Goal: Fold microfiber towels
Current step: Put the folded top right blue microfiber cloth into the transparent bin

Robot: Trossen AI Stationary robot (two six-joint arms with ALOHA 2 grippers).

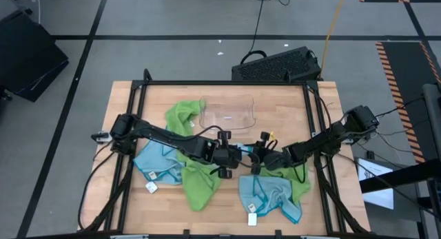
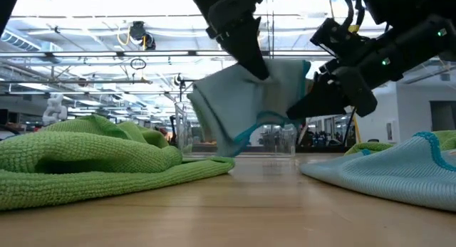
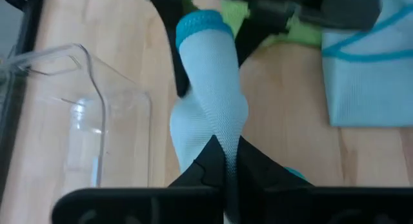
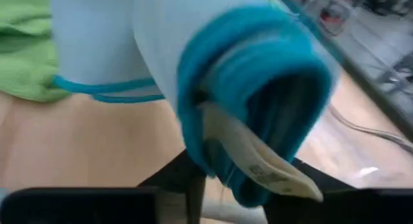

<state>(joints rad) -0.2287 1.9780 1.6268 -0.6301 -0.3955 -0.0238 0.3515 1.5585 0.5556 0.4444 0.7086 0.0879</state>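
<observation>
Light blue microfiber towel [image 2: 249,101] hangs above the table [image 1: 227,198], clamped in the closed left gripper [image 3: 226,161], and the right gripper [image 2: 303,104] is closing on its edge.

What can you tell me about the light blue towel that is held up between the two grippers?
The light blue towel is a soft, finely woven cloth with a darker blue stitched edge and a small white tag. It hangs bunched and folded above the wooden table, clear of it in the low view. The left gripper is shut on one part; the right gripper meets its other end, near the tag. It is near the table's middle, by the clear tray.
</observation>
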